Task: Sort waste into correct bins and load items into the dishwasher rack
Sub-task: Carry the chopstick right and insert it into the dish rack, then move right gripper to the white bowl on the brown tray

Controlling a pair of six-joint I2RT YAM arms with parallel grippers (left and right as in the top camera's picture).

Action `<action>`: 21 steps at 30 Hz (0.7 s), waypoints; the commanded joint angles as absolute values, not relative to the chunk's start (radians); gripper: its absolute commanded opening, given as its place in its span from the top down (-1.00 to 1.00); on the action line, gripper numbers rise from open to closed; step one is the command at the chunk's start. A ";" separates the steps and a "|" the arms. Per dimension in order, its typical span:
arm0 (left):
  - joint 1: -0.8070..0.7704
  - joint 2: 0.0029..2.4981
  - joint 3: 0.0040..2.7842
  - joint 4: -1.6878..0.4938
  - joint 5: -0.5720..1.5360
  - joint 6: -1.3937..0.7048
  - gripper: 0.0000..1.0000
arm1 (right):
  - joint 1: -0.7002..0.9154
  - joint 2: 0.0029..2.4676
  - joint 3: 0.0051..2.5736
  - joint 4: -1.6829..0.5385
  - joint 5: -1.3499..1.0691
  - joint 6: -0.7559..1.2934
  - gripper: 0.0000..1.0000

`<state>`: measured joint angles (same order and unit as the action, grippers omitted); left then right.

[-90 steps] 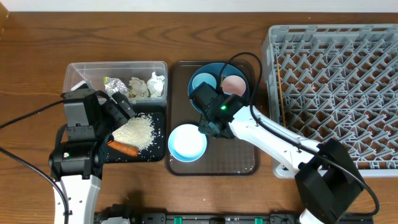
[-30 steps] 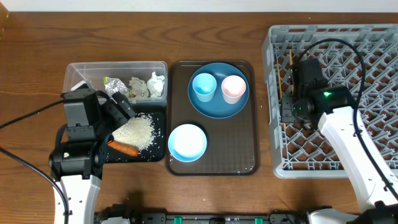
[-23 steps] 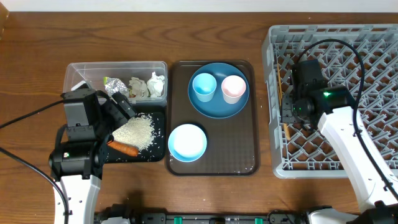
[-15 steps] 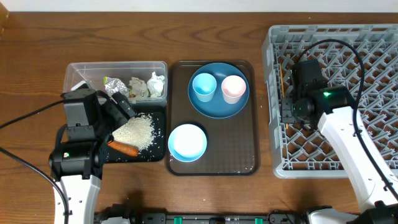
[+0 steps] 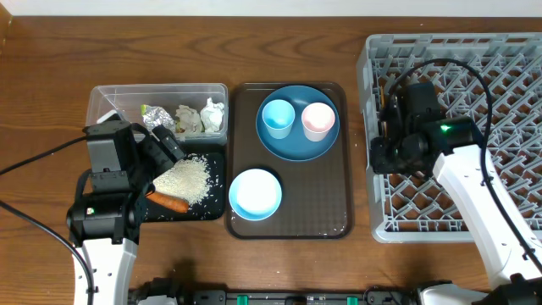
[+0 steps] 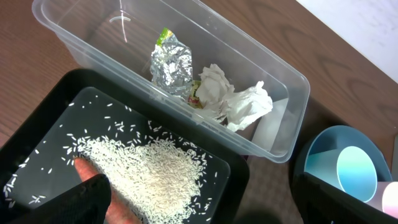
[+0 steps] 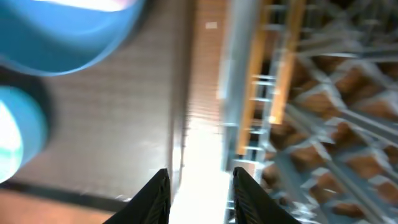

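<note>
My left gripper [image 5: 169,146] [image 6: 199,190] hangs wide open over the black tray [image 5: 216,182] [image 6: 50,118], which holds rice [image 5: 182,178] [image 6: 155,174] and a carrot [image 5: 169,202] [image 6: 84,169]. The clear tub [image 5: 102,97] [image 6: 273,68] behind it holds a foil wrapper [image 5: 157,116] [image 6: 171,62] and tissue wads [image 5: 199,117] [image 6: 239,102]. My right gripper [image 5: 378,155] [image 7: 201,174] is slightly open and empty above the left rim of the grey rack [image 5: 491,85]. Wooden chopsticks [image 7: 283,68] lie inside that rim. The dark-blue plate [image 5: 296,144] carries a light-blue cup [image 5: 277,116] and a pink cup [image 5: 318,119]. The white bowl [image 5: 255,193] sits nearer.
The plate and the bowl rest on a brown serving tray [image 5: 326,212] between the bins and the rack. The right wrist view is blurred. Cables run from both arms across the wooden table.
The right arm went from the serving tray to the rack, then shifted left onto the rack's rim, with the chopsticks left inside. The left arm has not moved.
</note>
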<state>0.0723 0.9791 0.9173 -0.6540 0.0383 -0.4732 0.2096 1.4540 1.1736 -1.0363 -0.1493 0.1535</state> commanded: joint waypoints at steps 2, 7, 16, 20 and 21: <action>0.078 0.979 0.936 -0.654 0.033 -0.464 -0.90 | 0.221 1.448 1.240 -1.031 -0.424 0.106 0.39; 0.077 0.979 0.935 -0.654 0.033 -0.464 -0.91 | 0.314 1.448 1.245 -0.976 -0.512 0.103 0.40; 0.078 0.979 0.936 -0.654 0.033 -0.464 -0.90 | 0.594 1.459 1.244 -0.854 -0.369 0.104 0.38; 0.078 0.979 0.936 -0.654 0.033 -0.464 -0.91 | 0.726 1.477 1.243 -0.795 -0.275 0.103 0.34; 0.077 0.979 0.936 -0.654 0.033 -0.464 -0.90 | 0.754 1.483 1.243 -0.784 -0.251 0.103 0.33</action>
<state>0.0723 0.9791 0.9173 -0.6540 0.0383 -0.4736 0.6853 1.4620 1.2278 -0.7990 -0.3466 0.1173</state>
